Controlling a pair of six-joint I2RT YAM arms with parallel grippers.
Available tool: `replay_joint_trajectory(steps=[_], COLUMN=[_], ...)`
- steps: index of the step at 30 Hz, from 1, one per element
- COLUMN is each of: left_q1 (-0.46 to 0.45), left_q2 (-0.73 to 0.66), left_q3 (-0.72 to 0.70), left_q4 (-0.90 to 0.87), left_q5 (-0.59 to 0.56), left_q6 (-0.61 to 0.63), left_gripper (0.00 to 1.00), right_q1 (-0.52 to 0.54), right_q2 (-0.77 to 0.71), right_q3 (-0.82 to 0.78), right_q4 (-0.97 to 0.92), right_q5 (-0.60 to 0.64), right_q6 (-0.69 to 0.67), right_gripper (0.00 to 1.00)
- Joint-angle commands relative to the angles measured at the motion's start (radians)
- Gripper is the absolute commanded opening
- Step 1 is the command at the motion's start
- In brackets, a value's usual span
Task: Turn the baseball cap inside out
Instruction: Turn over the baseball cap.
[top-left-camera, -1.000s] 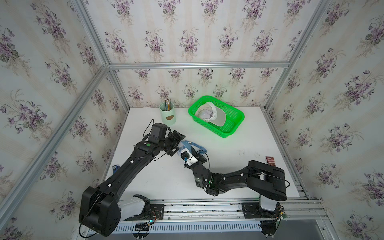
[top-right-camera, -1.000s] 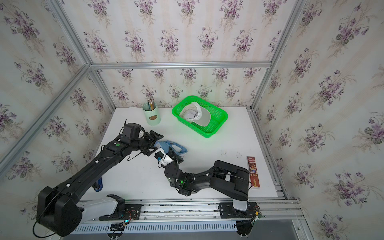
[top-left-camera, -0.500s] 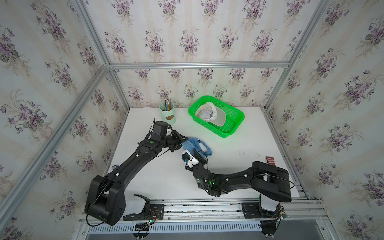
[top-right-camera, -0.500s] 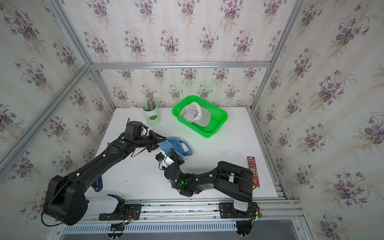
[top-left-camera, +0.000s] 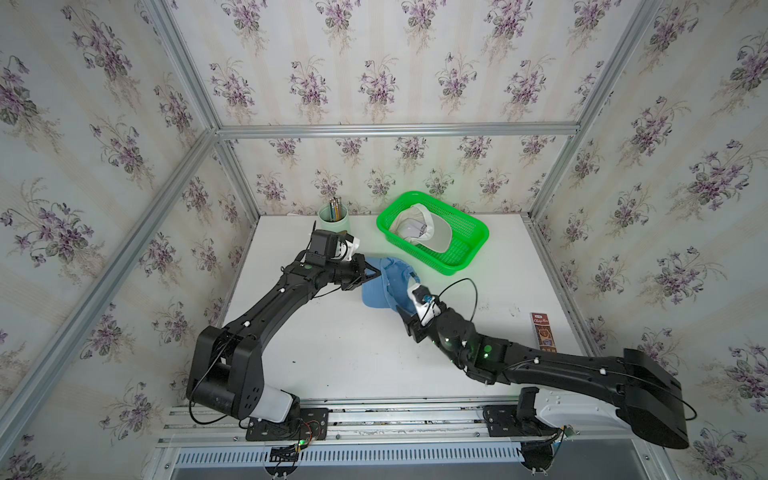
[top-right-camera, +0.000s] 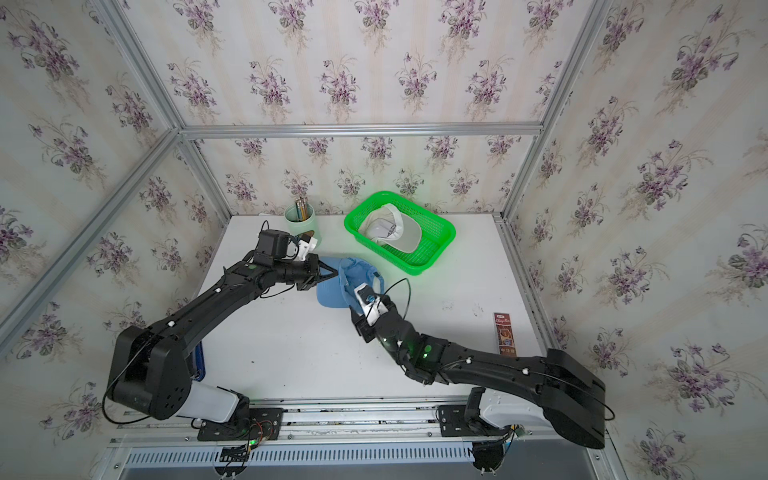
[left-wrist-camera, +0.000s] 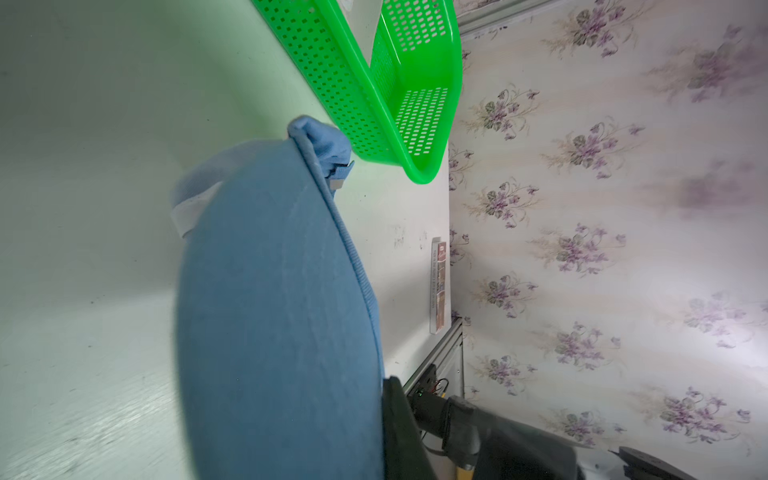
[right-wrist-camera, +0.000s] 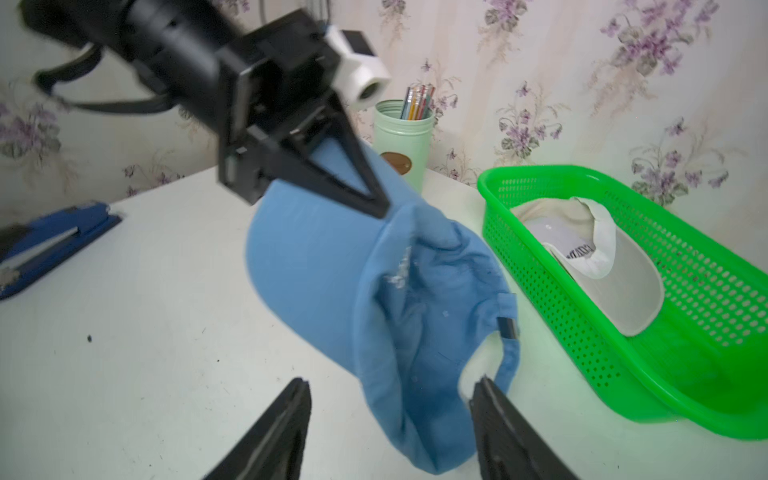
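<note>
The blue baseball cap (top-left-camera: 380, 286) (top-right-camera: 330, 291) is at mid table, brim tilted and crown crumpled. My left gripper (top-left-camera: 375, 274) (top-right-camera: 332, 274) is shut on the cap where brim meets crown; in the right wrist view its tips (right-wrist-camera: 380, 210) pinch that seam. The lower middle of the left wrist view is filled by the brim (left-wrist-camera: 270, 311). My right gripper (right-wrist-camera: 392, 380) (top-left-camera: 409, 307) stands open at the cap's rear, one finger on each side of the sagging crown (right-wrist-camera: 419, 332), near the strap buckle (right-wrist-camera: 508, 327). It grips nothing.
A green basket (top-left-camera: 469, 245) holding a white cap (top-left-camera: 424, 232) stands at the back right, close to the blue cap. A pale green pencil cup (top-left-camera: 334, 216) is behind the left gripper. A blue stapler (right-wrist-camera: 54, 241) lies at the left edge, a brown packet (top-left-camera: 542, 334) at the right.
My left gripper has closed on the cap's brim seam. My right gripper has let go of the cap and opened. The cap has shifted a little to the right.
</note>
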Motion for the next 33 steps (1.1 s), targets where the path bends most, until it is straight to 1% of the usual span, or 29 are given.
replay_joint_trajectory(steps=[1, 3, 7, 11, 15, 23, 26, 29, 33], left_q1=[0.016, 0.035, 0.068, 0.072, 0.078, 0.077, 0.078, 0.077, 0.073], left_q2=[-0.014, -0.015, -0.002, 0.017, 0.017, -0.008, -0.028, -0.044, -0.049], left_q3=[-0.017, -0.049, -0.112, -0.111, -0.130, -0.155, -0.165, -0.168, -0.164], left_q4=[-0.075, -0.049, 0.054, 0.024, 0.049, 0.087, 0.096, 0.090, 0.073], left_q5=[0.027, 0.062, 0.126, 0.118, 0.130, 0.144, 0.154, 0.161, 0.173], left_q6=[0.179, 0.194, 0.170, 0.233, 0.226, 0.209, 0.200, 0.200, 0.214], left_gripper=[0.08, 0.09, 0.09, 0.09, 0.09, 0.09, 0.08, 0.08, 0.08], right_q1=[-0.151, -0.206, -0.208, -0.218, -0.219, -0.221, -0.226, -0.235, -0.244], right_q2=[-0.018, 0.032, 0.178, 0.311, 0.418, 0.582, 0.622, 0.647, 0.678], right_q3=[0.040, 0.096, 0.186, 0.217, 0.282, 0.413, 0.434, 0.434, 0.441], right_q4=[-0.155, -0.211, -0.273, -0.251, -0.261, -0.342, -0.360, -0.343, -0.318], right_q5=[-0.311, -0.384, -0.439, -0.492, -0.507, -0.502, -0.473, -0.463, -0.458], right_q6=[0.218, 0.235, 0.214, 0.257, 0.292, 0.313, 0.338, 0.366, 0.400], right_gripper=[0.63, 0.62, 0.61, 0.57, 0.52, 0.49, 0.48, 0.49, 0.53])
